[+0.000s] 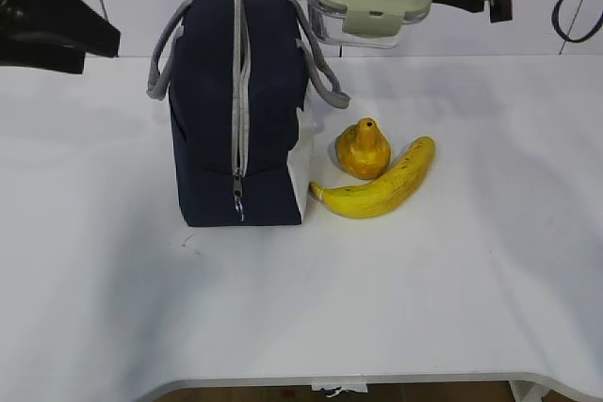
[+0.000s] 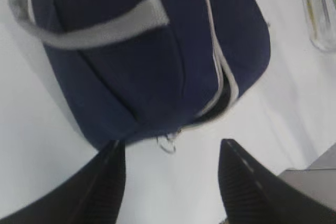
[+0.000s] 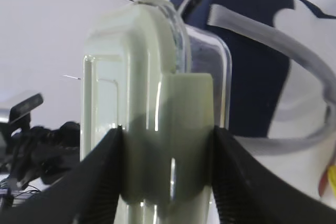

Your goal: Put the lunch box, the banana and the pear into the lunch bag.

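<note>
The lunch bag's interior is hidden, its unzipped edges lying close together.

Both arms are black. The left gripper has two black tapered fingers with ribbed inner faces. The right gripper has matching ribbed fingers. A black cable loops beside the right arm.

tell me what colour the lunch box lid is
Pale sage green, on the lunch box clamped in the right gripper. The right wrist view shows it best.
</note>
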Robot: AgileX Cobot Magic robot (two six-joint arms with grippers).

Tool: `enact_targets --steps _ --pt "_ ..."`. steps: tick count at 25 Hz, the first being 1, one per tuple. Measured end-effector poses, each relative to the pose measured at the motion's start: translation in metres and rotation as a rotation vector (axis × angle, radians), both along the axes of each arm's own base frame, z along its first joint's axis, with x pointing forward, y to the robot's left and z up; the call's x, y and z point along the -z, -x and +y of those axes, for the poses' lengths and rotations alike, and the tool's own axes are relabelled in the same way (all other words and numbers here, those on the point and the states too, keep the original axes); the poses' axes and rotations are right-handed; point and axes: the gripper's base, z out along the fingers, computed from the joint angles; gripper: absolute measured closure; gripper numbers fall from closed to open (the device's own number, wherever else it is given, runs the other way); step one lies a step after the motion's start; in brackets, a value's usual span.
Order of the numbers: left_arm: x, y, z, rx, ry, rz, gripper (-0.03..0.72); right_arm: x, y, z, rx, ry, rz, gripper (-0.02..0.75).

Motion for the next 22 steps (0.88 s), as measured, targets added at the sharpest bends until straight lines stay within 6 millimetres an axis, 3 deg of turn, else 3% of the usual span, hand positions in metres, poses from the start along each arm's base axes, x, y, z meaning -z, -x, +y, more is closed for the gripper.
enact_targets --steps 1,2,3,6,8,10,17,20,22 --pt "0.0 -0.016 -0.004 0.017 0.008 -0.007 0.258 -0.004 -0.001 0.006 -0.004 0.001 -0.018 0.369" --pt "0.0 -0.016 -0.004 0.017 0.008 -0.007 0.258 -0.006 -0.002 0.01 0.0 0.004 -0.027 0.369" --pt "0.001 -0.035 -0.012 0.044 0.006 -0.013 0.258 -0.007 -0.002 0.013 0.007 0.007 -0.035 0.368" --pt "0.005 -0.053 -0.029 0.091 0.003 -0.019 0.258 -0.009 -0.005 0.021 0.03 0.011 -0.053 0.369" --pt "0.018 -0.06 -0.045 0.131 -0.005 0.006 0.258 -0.009 -0.006 0.025 0.042 0.012 -0.057 0.369" --pt "0.016 -0.07 -0.055 0.154 -0.045 -0.038 0.258 -0.009 -0.006 0.031 0.042 0.015 -0.061 0.369" --pt "0.034 -0.082 -0.066 0.152 -0.115 -0.06 0.264 -0.01 -0.003 0.041 0.017 0.007 -0.06 0.369" --pt "0.04 -0.084 -0.066 0.153 -0.122 -0.048 0.384 -0.01 -0.002 0.05 0.01 0.001 -0.063 0.369" --pt "0.041 -0.084 -0.066 0.157 -0.132 -0.045 0.544 -0.011 -0.002 0.057 0.011 -0.003 -0.066 0.369"
